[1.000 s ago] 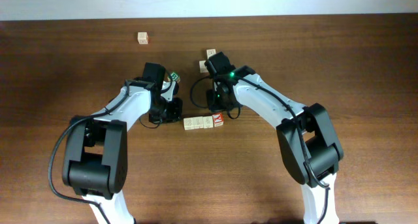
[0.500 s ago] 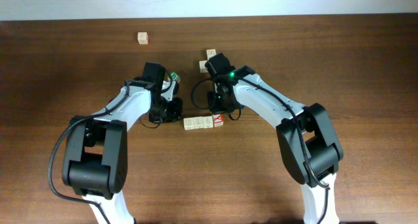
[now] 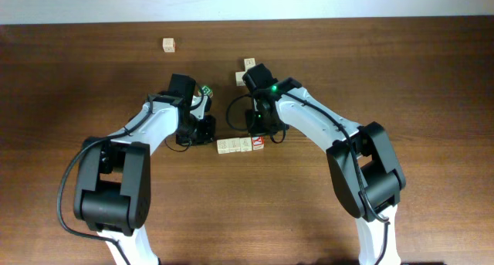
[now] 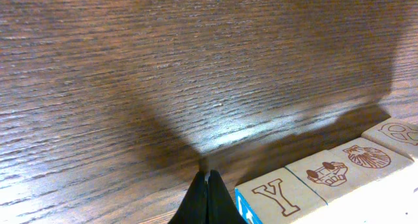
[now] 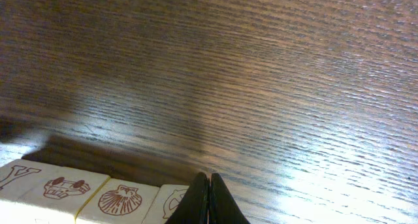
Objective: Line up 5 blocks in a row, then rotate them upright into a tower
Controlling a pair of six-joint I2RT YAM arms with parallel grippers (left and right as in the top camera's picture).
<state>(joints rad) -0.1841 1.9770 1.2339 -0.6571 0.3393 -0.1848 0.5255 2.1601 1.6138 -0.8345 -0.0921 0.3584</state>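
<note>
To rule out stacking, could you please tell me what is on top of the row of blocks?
Nothing is stacked on the row of blocks; back side faces show a Y and a shell. Overhead, the right gripper is just beyond its right end.

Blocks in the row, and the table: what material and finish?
The blocks look like pale bare wood with a matte finish. Faint grain shows, with brown outline prints on the back side faces (a Y, a car, a shell), and one side face is blue. The table shows dark brown wood grain with a slight sheen, seen in the glare patch. Whether it is solid wood or laminate cannot be told.
</note>
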